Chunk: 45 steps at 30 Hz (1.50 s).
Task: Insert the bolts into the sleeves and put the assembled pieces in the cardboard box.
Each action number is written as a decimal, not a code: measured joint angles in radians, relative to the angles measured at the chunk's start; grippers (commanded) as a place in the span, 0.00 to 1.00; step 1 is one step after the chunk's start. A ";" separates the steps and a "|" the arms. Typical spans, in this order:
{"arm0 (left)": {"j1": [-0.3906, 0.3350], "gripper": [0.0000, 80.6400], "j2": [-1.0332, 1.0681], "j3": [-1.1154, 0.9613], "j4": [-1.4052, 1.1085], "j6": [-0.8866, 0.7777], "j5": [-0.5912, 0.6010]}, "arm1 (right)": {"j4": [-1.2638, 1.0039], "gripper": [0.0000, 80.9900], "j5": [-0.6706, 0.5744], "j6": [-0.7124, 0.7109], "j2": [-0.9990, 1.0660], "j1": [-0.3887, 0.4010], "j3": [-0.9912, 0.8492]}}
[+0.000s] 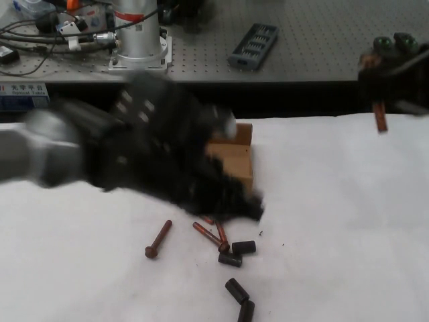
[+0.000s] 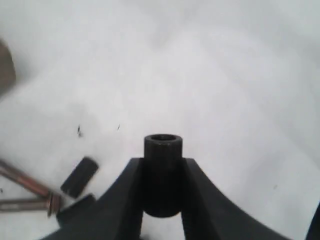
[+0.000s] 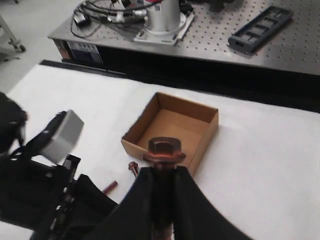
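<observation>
Held sleeve (image 2: pixel 163 150): one, in the left gripper (image 2: pixel 163 165). Its long axis runs across the fingers and its open bore faces up.
Left jaws: clamped on the sleeve's sides.
Sleeve location: above the white cloth (image 1: pixel 335 221), near the loose parts.
Held bolt (image 3: pixel 165 149): one, in the right gripper (image 3: pixel 164 172). The hex head sits above the fingers and the shank runs down crosswise between them. From the high view it stands near vertical.
Right jaws: closed on the bolt's shank.
Bolt location: raised, well apart from the cardboard box (image 3: pixel 172 125).
Loose bolts (image 1: pixel 158 239): four counted, lying flat. One lies alone, and three lie close together beside the sleeves.
Loose sleeves (image 1: pixel 243 247): four counted, on their sides in two pairs, one pair nearer the box.
Box: one, open side up, on the cloth, partly behind the left arm.
</observation>
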 measured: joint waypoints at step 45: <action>-0.151 0.14 -0.297 0.532 -1.163 -0.570 0.117 | -0.942 0.05 -0.825 0.519 0.088 -0.149 0.343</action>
